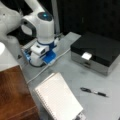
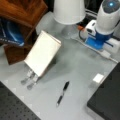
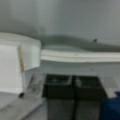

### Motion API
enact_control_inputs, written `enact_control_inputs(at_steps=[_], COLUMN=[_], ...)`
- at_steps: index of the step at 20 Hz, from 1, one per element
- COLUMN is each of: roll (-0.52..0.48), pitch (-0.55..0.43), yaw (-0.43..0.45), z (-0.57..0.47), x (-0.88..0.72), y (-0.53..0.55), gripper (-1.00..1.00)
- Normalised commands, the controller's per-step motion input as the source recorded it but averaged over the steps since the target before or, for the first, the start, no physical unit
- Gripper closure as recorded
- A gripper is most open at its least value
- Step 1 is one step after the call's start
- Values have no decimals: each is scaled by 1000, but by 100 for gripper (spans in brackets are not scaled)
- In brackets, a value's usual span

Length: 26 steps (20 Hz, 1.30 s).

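Hovering low over the table, nothing picked up yet.
Gripper [image 3: 73, 86] clenched on nothing, pads together in wrist view; pen [image 1: 93, 92] lying untouched on table [image 1: 75, 72].

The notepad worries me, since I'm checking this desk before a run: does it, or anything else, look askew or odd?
The notepad is propped at a slant, not flat, away from the claw in both front views. The pen lies loose on the table, apart from it. Nothing looks spilled or damaged.
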Motion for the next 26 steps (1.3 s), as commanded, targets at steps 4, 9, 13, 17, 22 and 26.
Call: enact_control_inputs(at_steps=[4, 9, 13, 17, 22, 26], roll=[58, 41, 52, 45, 44, 42], pitch=[-531, -550, -582, -593, -598, -617], yaw=[86, 71, 92, 142, 169, 182], z=[-476, -518, -502, -467, -433, -442], x=[-777, -774, -794, -867, -921, -942], y=[-153, -71, -109, -192, -259, -266], gripper=[100, 100, 100, 100, 100, 100])
